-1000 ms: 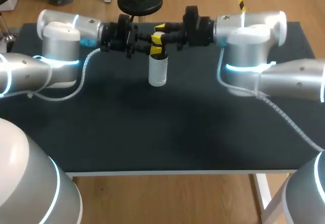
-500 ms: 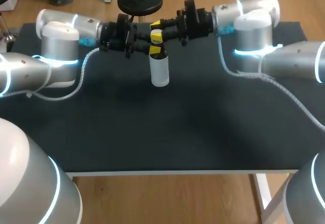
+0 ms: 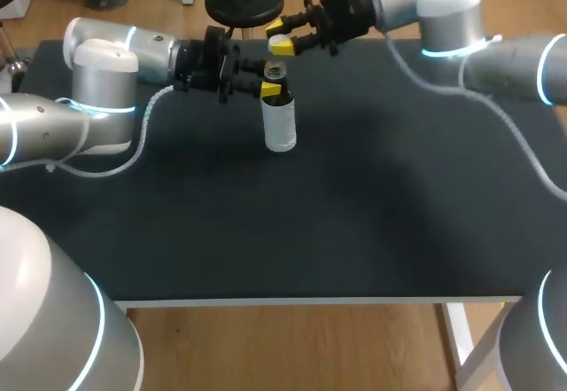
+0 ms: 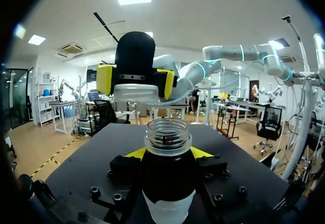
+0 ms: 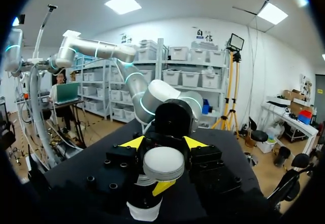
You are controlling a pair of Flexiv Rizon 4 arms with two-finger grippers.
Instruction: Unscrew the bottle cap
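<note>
Cap (image 3: pixel 276 27) now off bottle (image 3: pixel 280 123), lifted clear since a second ago, right fingers (image 3: pixel 283 47) clenched on it. Left fingers (image 3: pixel 270 90) grasp the neck; bottle upright on tabletop (image 3: pixel 354 214).

The bottle (image 3: pixel 280 125) stands upright on the table (image 3: pixel 354 222), near its far edge and a little left of the middle. The left claw (image 3: pixel 273 89) comes in from the left and clasps the bottle just below its neck, one finger on each side. The cap (image 3: pixel 276 26) is off the bottle, above its open mouth and a little behind it, apart from it. It sits between the fingers of the right claw (image 3: pixel 281 42), which comes in from the far right. The two claws face each other, the right one higher.
</note>
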